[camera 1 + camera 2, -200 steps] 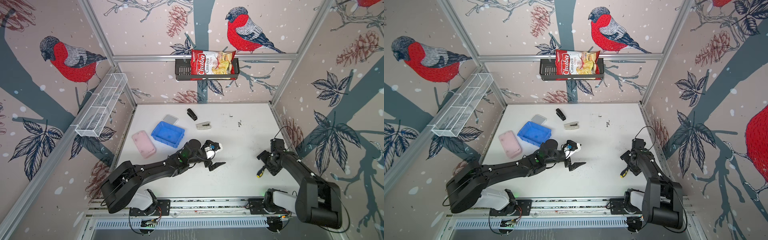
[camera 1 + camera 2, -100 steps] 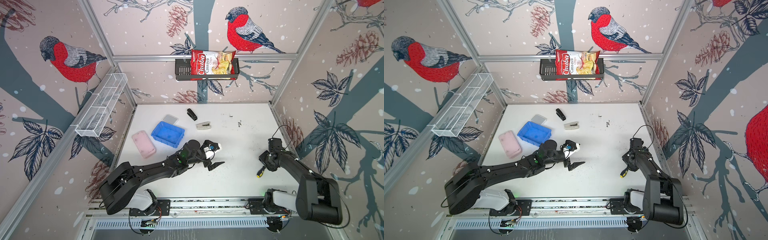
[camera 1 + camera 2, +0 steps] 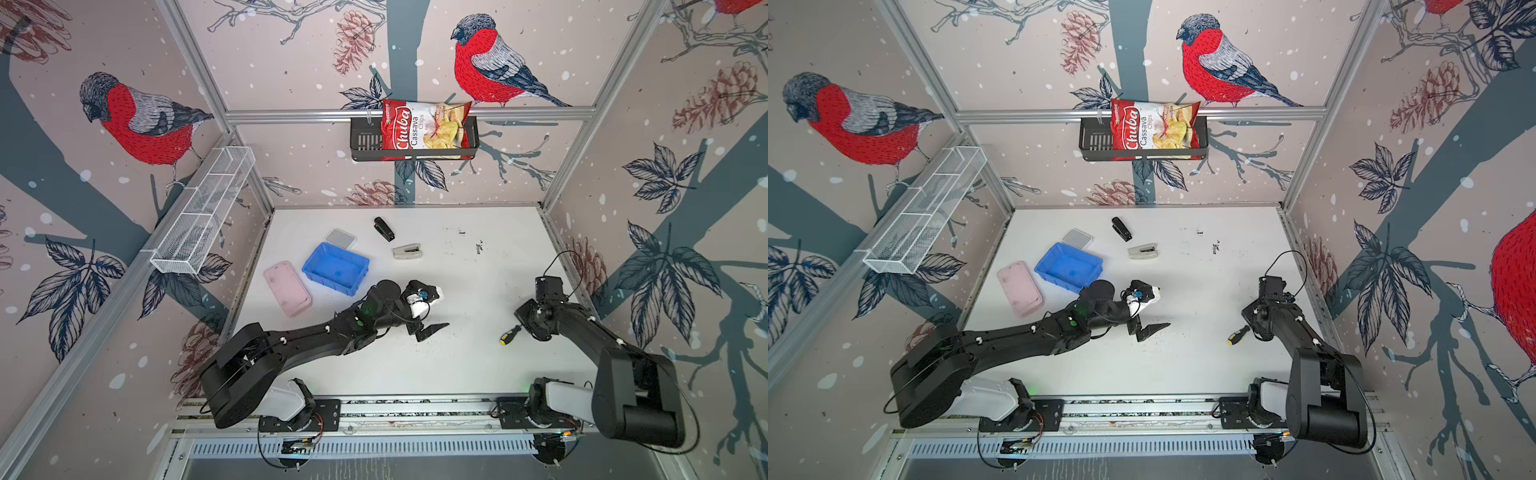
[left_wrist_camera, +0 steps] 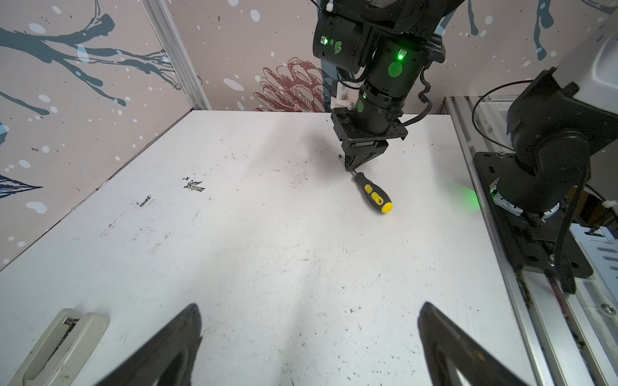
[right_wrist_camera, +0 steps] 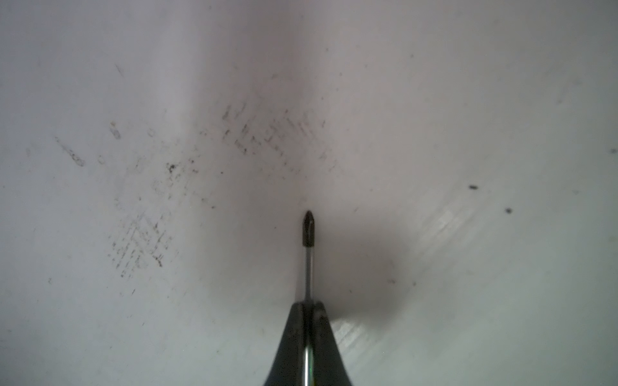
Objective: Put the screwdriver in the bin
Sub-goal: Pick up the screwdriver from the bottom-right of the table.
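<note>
Screwdriver (image 4: pixel 373 194): lies on the table (image 3: pixel 457 374), well apart from the bin (image 3: pixel 336 269), thin shaft pinched in the closed right gripper (image 5: pixel 308 310); left gripper (image 4: pixel 309 307) wide, empty; likely risk: heavy handle swings, shaft slips on lifting.

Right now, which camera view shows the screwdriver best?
The left wrist view: the screwdriver shows whole, with black handle, yellow cap and the shaft entering the shut right tool. In both top views only its small handle shows. The right wrist view gives only shaft and tip.
</note>
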Robot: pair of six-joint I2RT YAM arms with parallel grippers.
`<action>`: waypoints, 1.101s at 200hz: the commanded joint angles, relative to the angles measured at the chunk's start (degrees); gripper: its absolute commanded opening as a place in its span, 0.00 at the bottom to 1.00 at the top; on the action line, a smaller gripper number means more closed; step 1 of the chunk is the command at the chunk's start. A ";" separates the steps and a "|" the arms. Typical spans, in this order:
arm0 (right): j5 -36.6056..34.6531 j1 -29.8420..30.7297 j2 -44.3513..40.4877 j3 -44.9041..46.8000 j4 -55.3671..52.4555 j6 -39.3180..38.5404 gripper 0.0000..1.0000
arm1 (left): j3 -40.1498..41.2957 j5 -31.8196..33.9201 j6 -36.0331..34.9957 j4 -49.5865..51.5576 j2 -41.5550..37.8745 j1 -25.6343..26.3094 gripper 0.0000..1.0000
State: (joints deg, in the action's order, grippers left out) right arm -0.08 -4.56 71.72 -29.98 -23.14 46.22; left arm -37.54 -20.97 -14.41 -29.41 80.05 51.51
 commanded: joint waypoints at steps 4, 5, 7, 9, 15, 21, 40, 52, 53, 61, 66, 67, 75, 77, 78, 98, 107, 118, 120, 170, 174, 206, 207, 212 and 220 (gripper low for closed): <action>3.75 0.48 0.35 -0.38 -4.09 -0.23 0.00 | 0.08 0.23 0.92 -2.28 0.41 0.00 0.99; 3.80 0.46 0.35 -0.45 -4.10 -0.24 0.00 | 0.05 0.23 0.94 -2.30 0.43 0.00 0.99; 3.84 0.54 0.37 -0.55 -4.00 -0.29 0.00 | 0.09 0.23 0.98 -2.32 0.45 0.00 0.99; 3.96 0.65 0.35 -0.70 -3.99 -0.37 0.00 | 0.05 0.23 1.04 -2.38 0.52 0.00 0.99; 4.11 0.95 -1.32 -1.06 -3.94 -0.50 0.00 | 0.02 0.27 1.33 -2.51 0.67 -0.05 0.99; 4.12 1.29 -1.71 -1.49 -3.89 -0.51 0.00 | 0.07 0.32 1.70 -2.71 0.70 0.00 0.99; 3.88 2.59 -3.05 -2.91 -3.54 -0.80 0.00 | -0.03 0.21 2.52 -3.32 1.05 0.00 0.99; 4.28 3.45 -3.59 -3.61 -2.52 -1.04 0.00 | -0.04 0.22 2.95 -3.76 1.24 0.00 0.99; 4.33 3.52 -3.60 -3.65 -2.44 -1.04 0.00 | -0.01 0.23 3.01 -3.79 1.29 0.00 0.99; 4.64 4.07 -3.80 -4.15 -1.84 -1.02 0.00 | -0.21 0.14 3.37 -4.10 1.49 0.00 0.99; 4.67 4.57 -3.78 -4.48 -1.43 -1.04 0.00 | -0.32 0.22 3.61 -4.16 1.72 0.00 0.99; 4.61 4.69 -3.74 -4.52 -1.36 -1.00 0.00 | -0.29 0.27 3.70 -4.25 1.75 0.00 0.99; 4.31 5.64 -3.62 -5.10 -0.82 -1.17 0.00 | -0.66 0.53 4.11 -4.31 2.12 0.00 0.99; 4.23 5.93 -3.63 -5.27 -0.61 -1.25 0.00 | -0.75 0.61 4.35 -4.38 2.19 0.00 0.99; 4.22 6.03 -3.58 -5.31 -0.51 -1.28 0.00 | -0.81 0.64 4.50 -4.32 2.25 0.00 0.99; 3.13 8.91 -3.67 -6.60 1.74 -2.40 0.00 | -2.03 1.77 7.13 -4.42 3.38 -0.05 0.99; 2.69 10.14 -3.85 -7.22 2.76 -3.36 0.00 | -2.66 2.29 8.31 -4.40 4.04 -0.09 0.99; 2.30 11.63 -4.30 -8.03 4.16 -4.81 0.00 | -3.44 2.74 9.73 -4.23 4.60 -0.09 0.99; 2.28 11.84 -4.35 -8.18 4.48 -5.06 0.00 | -3.60 2.90 10.04 -4.25 4.70 -0.09 0.99; -0.27 18.71 -6.05 -12.28 11.95 -14.29 0.00 | -6.74 4.28 19.45 -3.83 5.91 -2.20 0.99; -0.13 19.31 -6.15 -12.57 12.65 -15.59 0.00 | -7.11 4.09 20.48 -3.60 5.83 -2.61 0.99; 0.02 23.99 -6.53 -15.11 17.98 -26.35 0.00 | -8.68 -0.10 29.09 -3.11 5.51 -6.08 0.99; 0.14 24.12 -6.52 -15.16 18.18 -26.75 0.00 | -8.68 -0.16 29.22 -3.07 5.45 -6.16 0.99; 0.72 24.97 -6.64 -15.27 19.45 -29.53 0.00 | -8.85 -0.77 30.22 -3.08 5.39 -6.61 0.99; 0.96 26.40 -7.15 -15.27 21.47 -33.79 0.00 | -9.04 -1.77 31.39 -3.22 5.15 -7.25 0.99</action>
State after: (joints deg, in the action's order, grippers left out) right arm 0.49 19.09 65.52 -44.47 -9.67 26.02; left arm -45.69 -18.87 9.58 -31.42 85.82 45.78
